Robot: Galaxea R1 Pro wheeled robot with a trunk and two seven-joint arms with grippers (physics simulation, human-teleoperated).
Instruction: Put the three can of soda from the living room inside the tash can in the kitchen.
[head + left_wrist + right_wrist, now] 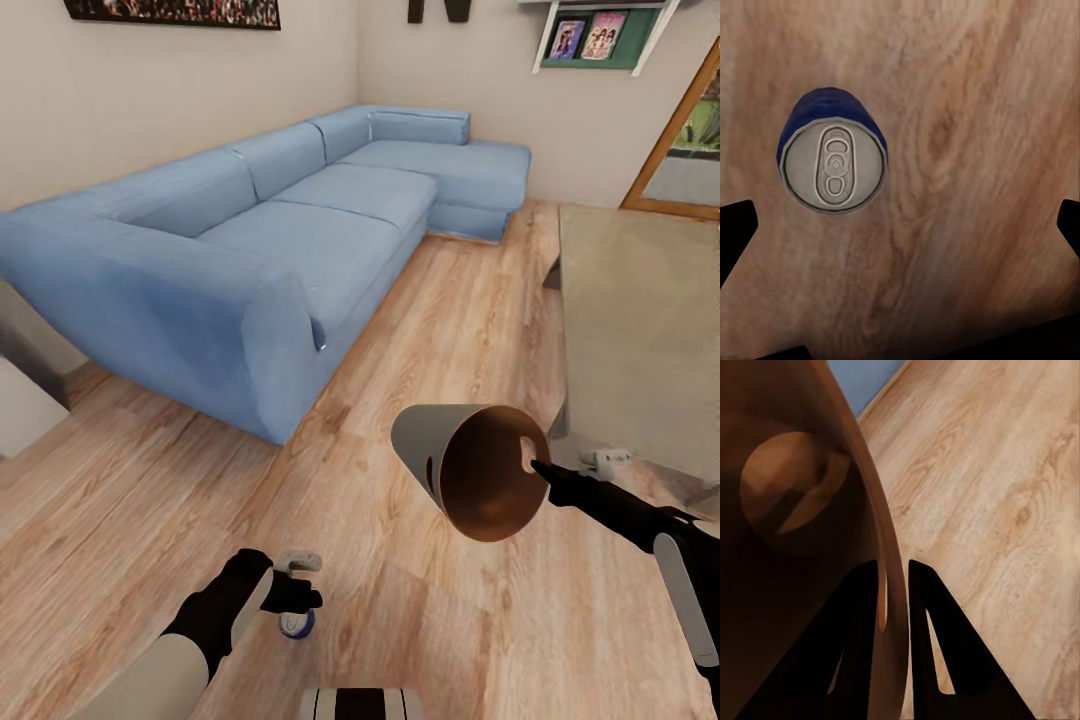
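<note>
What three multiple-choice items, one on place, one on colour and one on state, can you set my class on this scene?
1. Where is the can?
A. On the sofa
B. On the floor under the left gripper
C. Inside the bin

2. What colour is the can's side?
A. Blue
B. Orange
C. Green

3. How is the bin?
A. Upright on the floor
B. Lying on the table
C. Tilted in the air, rim pinched by the right gripper

Answers:
1 B, the left wrist view shows it standing on floor planks between the spread fingers of the left gripper.
2 A, a blue wall shows around its silvery top.
3 C, the fingers of the right gripper close on either side of its wall.
</note>
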